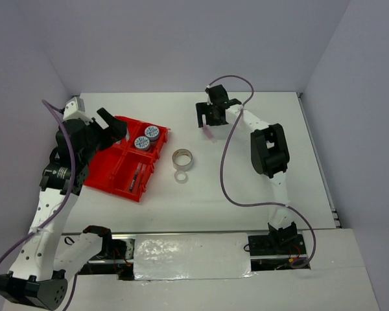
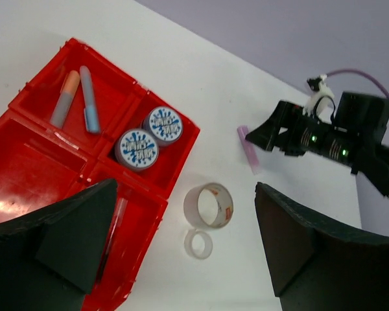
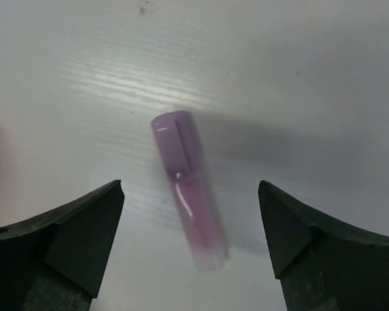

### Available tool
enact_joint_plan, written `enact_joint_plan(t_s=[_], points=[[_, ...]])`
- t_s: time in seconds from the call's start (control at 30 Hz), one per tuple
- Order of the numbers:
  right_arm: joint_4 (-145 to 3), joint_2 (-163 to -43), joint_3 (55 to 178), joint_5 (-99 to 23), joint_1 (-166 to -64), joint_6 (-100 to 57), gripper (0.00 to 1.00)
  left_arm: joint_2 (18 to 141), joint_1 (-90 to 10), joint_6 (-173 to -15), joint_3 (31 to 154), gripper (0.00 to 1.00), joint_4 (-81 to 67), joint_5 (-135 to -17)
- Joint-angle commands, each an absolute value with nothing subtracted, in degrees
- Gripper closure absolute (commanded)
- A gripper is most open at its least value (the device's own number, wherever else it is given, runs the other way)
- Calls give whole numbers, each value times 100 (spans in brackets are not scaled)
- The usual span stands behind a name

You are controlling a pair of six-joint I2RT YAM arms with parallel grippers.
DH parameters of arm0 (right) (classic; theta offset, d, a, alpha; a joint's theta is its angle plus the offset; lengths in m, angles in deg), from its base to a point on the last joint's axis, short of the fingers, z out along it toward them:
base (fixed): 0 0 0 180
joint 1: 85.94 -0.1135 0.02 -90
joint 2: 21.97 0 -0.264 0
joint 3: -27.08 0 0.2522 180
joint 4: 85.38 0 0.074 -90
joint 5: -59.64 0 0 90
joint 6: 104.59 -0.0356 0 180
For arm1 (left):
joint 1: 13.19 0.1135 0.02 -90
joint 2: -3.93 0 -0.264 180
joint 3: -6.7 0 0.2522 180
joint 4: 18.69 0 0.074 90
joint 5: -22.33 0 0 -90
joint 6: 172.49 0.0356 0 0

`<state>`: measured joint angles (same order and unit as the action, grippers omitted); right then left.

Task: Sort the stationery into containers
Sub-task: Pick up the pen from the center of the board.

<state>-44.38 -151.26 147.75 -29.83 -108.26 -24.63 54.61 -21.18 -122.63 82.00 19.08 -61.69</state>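
Already blue-white round tape rolls (image 1: pixel 146 138) are stowed in the red plastic tray (image 1: pixel 107 166); grey tape rings (image 1: pixel 183 161) at its three o'clock and a pink stick (image 3: pixel 189 191) are left; left gripper (image 2: pixel 187 186) and right gripper (image 3: pixel 191 184) are opened, empty.

Open surface surrounds the pink stick (image 3: pixel 188 188) below the right tool (image 1: pixel 209 124); the large tape ring (image 1: pixel 183 160) and small tape ring (image 1: pixel 181 175) stand near the red tray (image 1: pixel 104 168).

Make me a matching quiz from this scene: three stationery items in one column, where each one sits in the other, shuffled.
1 blue-white tape rolls
2 large tape ring
3 pink stick

A on the table, below the open right gripper
B in a compartment of the red tray
C on the table, beside the small ring

Pairs: 1-B, 2-C, 3-A
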Motion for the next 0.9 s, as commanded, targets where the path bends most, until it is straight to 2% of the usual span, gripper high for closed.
enact_joint_plan(t_s=[0.0, 0.2, 0.27, 0.3, 0.33, 0.4, 0.53, 0.57, 0.63, 0.77, 0.87], points=[[-3367, -15608, 15658, -3361, -10764, -2083, 11, 5333, -2136, -11748, 8251, 1, 2389, -6425], [-3067, -15794, 15379, -3046, -10957, -2039, 25, 5219, -2145, -11474, 8146, 1, 2566, -6195], [-2996, -15767, 15106, -2783, -10967, -2126, 37, 5254, -2136, -11492, 8102, 1, 2495, -6345], [-2778, -15776, 15027, -2755, -10967, -2179, 48, 5306, -2136, -11509, 8084, 1, 2469, -6389], [-2794, -15689, 14870, -2746, -10975, -2284, 53, 5324, -2136, -11518, 8058, 1, 2425, -6476], [-2935, -15435, 14440, -2554, -11054, -2311, 57, 5359, -2136, -11544, 8023, 1, 2372, -6521], [-2513, -15468, 14429, -2403, -11168, -2408, 63, 5421, -2136, -11606, 7917, 1, 2258, -6688], [-2478, -15451, 14385, -2412, -11169, -2390, 69, 5429, -2136, -11641, 7900, 1, 2223, -6723], [-2504, -15407, 14289, -2500, -11186, -2434, 99, 5438, -2136, -11685, 7847, 1, 2179, -6723], [-3378, -14899, 13605, -2930, -11169, -2618, 100, 5508, -2145, -11922, 7558, 1, 1732, -7337], [-4406, -13916, 12307, -2992, -11169, -3189, 100, 5701, -2154, -12264, 7259, 1, 1065, -8083]])
